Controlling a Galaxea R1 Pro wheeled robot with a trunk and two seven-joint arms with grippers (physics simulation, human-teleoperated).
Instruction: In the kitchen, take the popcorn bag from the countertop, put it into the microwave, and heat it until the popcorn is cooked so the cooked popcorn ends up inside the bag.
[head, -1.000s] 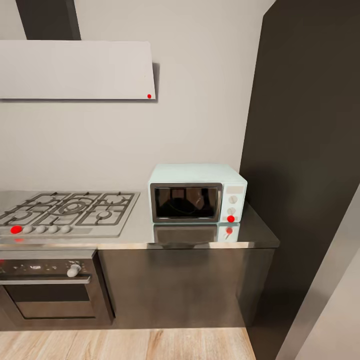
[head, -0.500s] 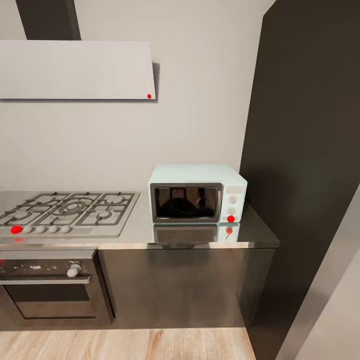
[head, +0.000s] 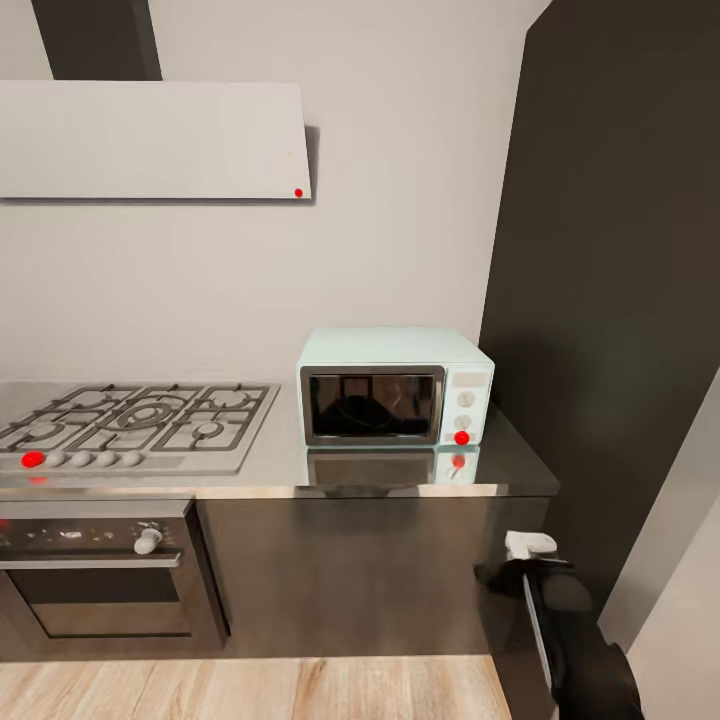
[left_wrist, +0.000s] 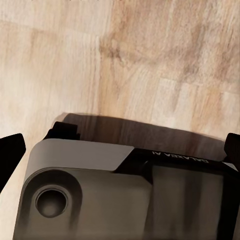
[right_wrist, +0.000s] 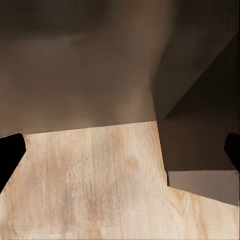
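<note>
The pale mint-blue microwave (head: 395, 386) stands on the grey countertop (head: 400, 478) with its dark glass door closed and a red round light on its side panel. A dim shape shows behind the glass, and I cannot tell what it is. The popcorn bag is out of view. My right arm (head: 565, 625) reaches up in front of the dark cabinets below the counter's right end. In the right wrist view my right gripper (right_wrist: 120, 155) is open over wooden floor with nothing between its fingers. My left gripper (left_wrist: 120, 150) is open too, hanging above the robot's base and the floor.
A gas hob (head: 140, 420) is set into the counter left of the microwave, above a steel oven (head: 100, 585). A white hood (head: 150, 140) hangs on the wall. A tall dark cabinet (head: 620, 300) closes off the right side. Wooden floor (head: 250, 690) runs along the cabinets.
My right arm has risen into the head view at the lower right. The microwave, the counter and the camera have not moved.
</note>
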